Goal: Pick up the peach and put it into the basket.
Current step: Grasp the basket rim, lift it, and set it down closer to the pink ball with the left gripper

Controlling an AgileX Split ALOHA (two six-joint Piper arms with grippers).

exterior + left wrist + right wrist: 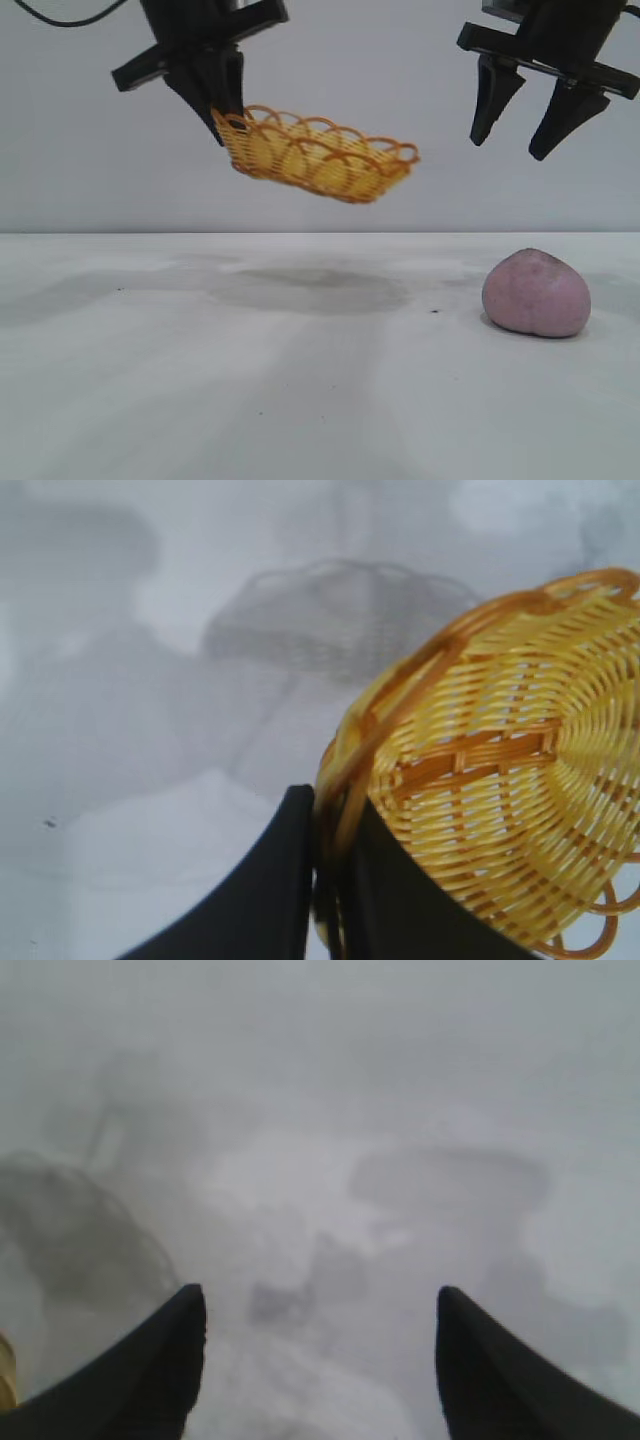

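The basket [318, 158] is seen as a shallow oval of woven yellow strands, edged by an orange rim of open scalloped loops and crossed by orange bands at its base. It is held clear of the tabletop [300, 380], tilted, with its free end dipping toward the right arm's side. One end of its rim is pinched between the pressed-together fingers of the left claw [222, 110], a black, tapered pair. In the left wrist view the basket's [500, 780] weave is shown from inside, and its shadow is cast on the pale surface below.

The peach [536, 293] is found resting on the tabletop, well apart from the basket: a rounded, matte, dull pinkish-purple fruit.

Above it the right claw [535, 125] is held spread, nothing between its fingers.
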